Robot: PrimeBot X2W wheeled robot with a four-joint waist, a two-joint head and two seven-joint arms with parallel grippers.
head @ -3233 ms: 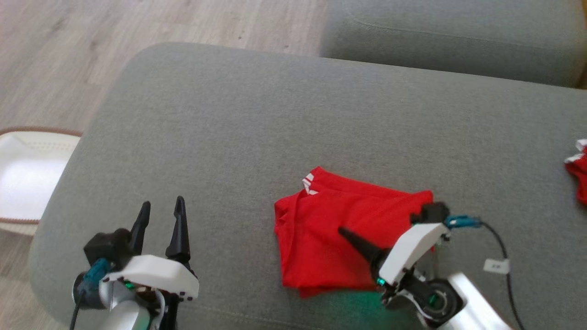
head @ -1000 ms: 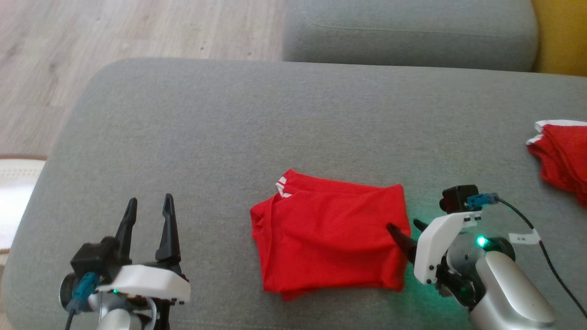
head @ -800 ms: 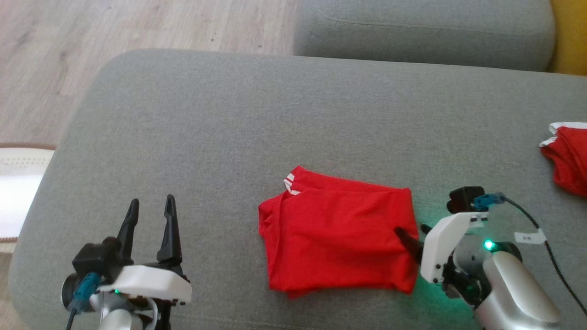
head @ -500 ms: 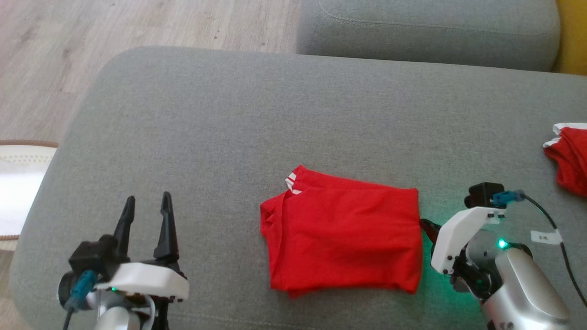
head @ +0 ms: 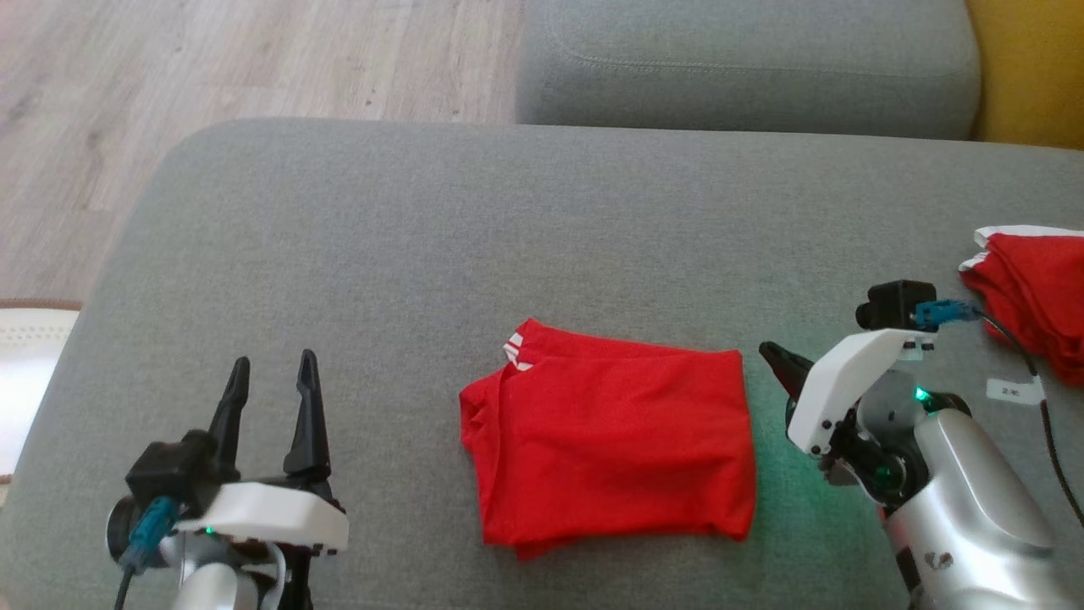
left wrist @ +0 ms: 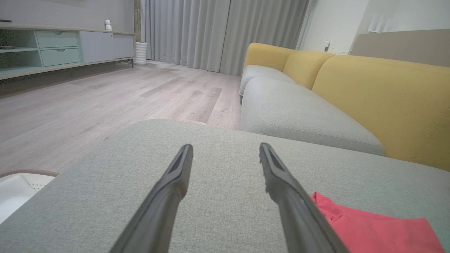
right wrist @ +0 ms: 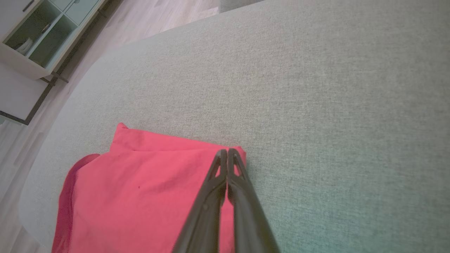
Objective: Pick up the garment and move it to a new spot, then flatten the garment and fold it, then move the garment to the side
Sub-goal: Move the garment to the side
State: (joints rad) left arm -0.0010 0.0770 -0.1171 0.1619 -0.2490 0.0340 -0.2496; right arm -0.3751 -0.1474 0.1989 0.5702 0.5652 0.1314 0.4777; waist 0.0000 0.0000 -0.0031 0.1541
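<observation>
The garment [head: 605,445] is red, folded into a rough rectangle with a white-striped hem at its far left corner, and lies flat on the grey cushion [head: 423,237]. My right gripper [head: 766,349] is shut with nothing in it, its tips just right of the garment's far right corner and apart from the cloth. In the right wrist view the closed right gripper [right wrist: 225,151] points over that corner of the garment [right wrist: 140,196]. My left gripper [head: 273,360] stands open and empty at the lower left, well left of the cloth. The left wrist view has the left gripper [left wrist: 226,147] spread wide, the garment [left wrist: 372,230] at lower right.
A second red cloth [head: 1029,296] lies at the cushion's right edge, behind my right wrist and its cable. A grey sofa seat [head: 745,68] with a yellow back [head: 1025,68] lies beyond. A white basket [head: 21,373] sits on the wood floor [head: 169,76] at left.
My right gripper has drawn back to the right, off the garment, and its fingers have closed empty. The head camera shifted slightly. The left gripper has stayed put.
</observation>
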